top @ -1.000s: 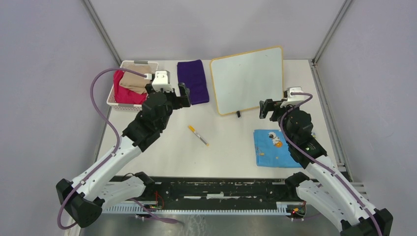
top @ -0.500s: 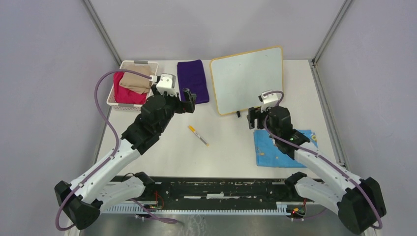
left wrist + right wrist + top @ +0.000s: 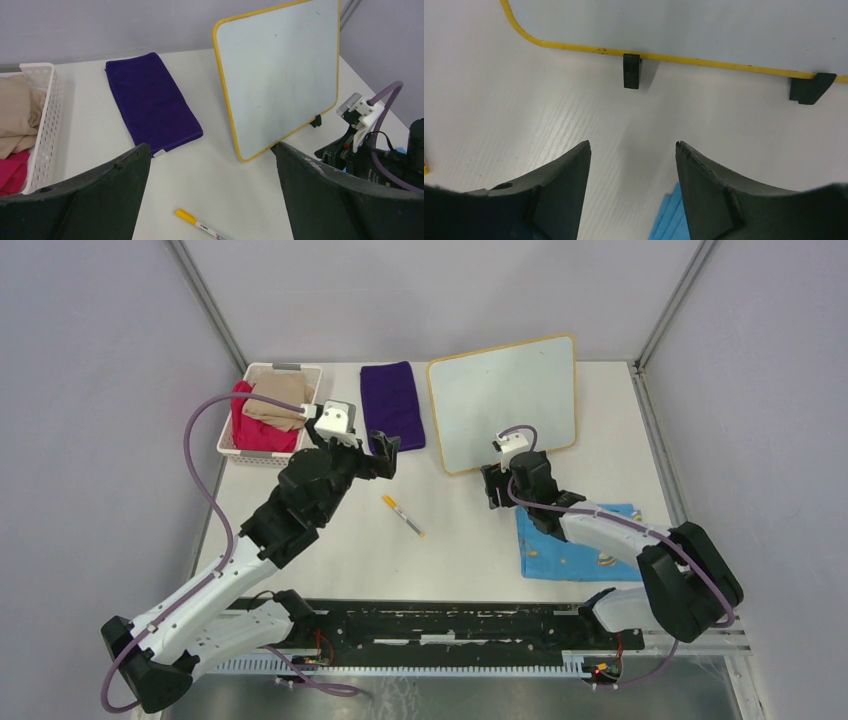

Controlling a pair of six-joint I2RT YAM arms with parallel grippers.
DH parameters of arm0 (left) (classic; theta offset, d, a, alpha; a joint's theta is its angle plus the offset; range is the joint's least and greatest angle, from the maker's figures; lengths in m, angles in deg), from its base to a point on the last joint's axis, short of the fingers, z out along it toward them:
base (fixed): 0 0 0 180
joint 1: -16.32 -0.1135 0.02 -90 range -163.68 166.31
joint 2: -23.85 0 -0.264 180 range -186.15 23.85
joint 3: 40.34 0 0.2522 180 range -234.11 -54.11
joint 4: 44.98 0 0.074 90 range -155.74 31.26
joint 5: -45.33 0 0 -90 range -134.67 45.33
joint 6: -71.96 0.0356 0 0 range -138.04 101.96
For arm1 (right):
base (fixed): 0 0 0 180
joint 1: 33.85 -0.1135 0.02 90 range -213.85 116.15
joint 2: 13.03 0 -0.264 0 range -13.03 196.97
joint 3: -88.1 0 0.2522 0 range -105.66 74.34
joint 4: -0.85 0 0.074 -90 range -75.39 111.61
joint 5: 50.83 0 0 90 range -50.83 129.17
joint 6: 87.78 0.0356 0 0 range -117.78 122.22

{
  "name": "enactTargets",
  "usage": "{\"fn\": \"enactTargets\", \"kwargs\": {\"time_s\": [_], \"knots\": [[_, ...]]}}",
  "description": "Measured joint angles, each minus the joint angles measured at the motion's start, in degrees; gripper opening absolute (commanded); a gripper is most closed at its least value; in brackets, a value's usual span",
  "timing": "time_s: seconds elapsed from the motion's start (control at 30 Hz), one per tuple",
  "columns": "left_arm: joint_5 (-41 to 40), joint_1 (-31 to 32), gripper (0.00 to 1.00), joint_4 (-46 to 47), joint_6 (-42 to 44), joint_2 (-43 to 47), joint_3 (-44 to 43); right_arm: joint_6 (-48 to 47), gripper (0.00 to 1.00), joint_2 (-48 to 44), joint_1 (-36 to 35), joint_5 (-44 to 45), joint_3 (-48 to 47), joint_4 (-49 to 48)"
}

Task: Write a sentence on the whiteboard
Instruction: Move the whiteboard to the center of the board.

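White tabletop [image 3: 460, 540]: yellow-framed white rectangular whiteboard [image 3: 505, 405] seemingly blank; yellow-capped white marker pen [image 3: 403, 515] lies ungrasped. Left gripper [image 3: 384, 452], right gripper [image 3: 491, 486] both spread, empty. Writing not begun.

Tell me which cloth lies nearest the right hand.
The blue cloth, just beside the right hand and partly under that arm. The purple cloth lies left of the whiteboard; the rest fill the basket.
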Motion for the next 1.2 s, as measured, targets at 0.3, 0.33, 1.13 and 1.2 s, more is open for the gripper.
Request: {"fn": "enactTargets", "kwargs": {"time_s": [0.3,0.33,1.13,1.2], "knots": [[-1.2,1.4,1.00,0.4,0.7,0.2,0.3,2.0,0.58,8.0,0.0,-0.8,-3.4,-3.4],[-1.3,1.4,1.00,0.4,0.7,0.2,0.3,2.3,0.57,8.9,0.0,-0.7,-3.9,-3.8],[-5.4,3.1,1.00,0.9,3.2,2.0,1.4,4.9,0.29,23.3,0.0,3.8,-12.6,-7.4],[-5.4,3.1,1.00,0.9,3.2,2.0,1.4,5.1,0.25,23.3,-0.1,3.9,-12.6,-7.5]]}}
